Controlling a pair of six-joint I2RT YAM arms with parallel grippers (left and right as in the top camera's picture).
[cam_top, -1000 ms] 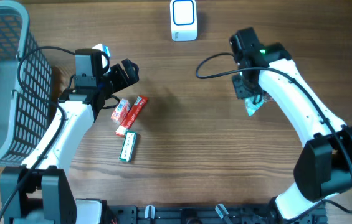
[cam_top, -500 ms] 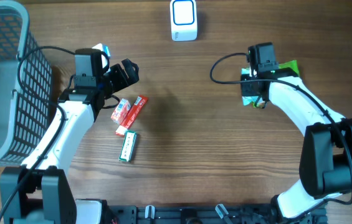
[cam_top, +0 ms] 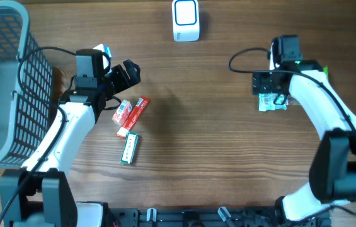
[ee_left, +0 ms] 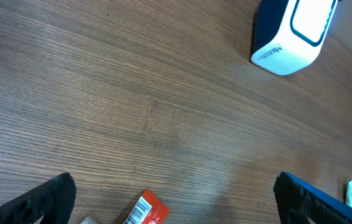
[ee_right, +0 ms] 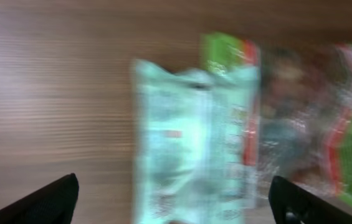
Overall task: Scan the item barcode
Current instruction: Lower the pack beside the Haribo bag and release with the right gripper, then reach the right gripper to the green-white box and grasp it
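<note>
The white barcode scanner [cam_top: 185, 20] stands at the table's far edge, also in the left wrist view as the scanner [ee_left: 294, 31]. My right gripper [cam_top: 272, 93] hovers open over a pale mint packet [cam_top: 271, 104] at the right. In the blurred right wrist view that packet [ee_right: 194, 137] lies between my wide-apart fingers [ee_right: 54, 199], with a gap on each side. A green packet [ee_right: 313, 124] lies against it. My left gripper [cam_top: 124, 74] is open and empty above a red packet [cam_top: 138, 110].
A grey wire basket [cam_top: 1, 82] fills the left edge. Beside the red packet lies a small red-and-white pack [cam_top: 121, 112], and a green stick pack [cam_top: 129, 149] below them. The green packet [cam_top: 310, 66] shows partly behind my right arm.
My right arm has swung rightwards carrying the pale mint packet, then opened its jaws and let it go beside the green packet. The left arm has not moved.
</note>
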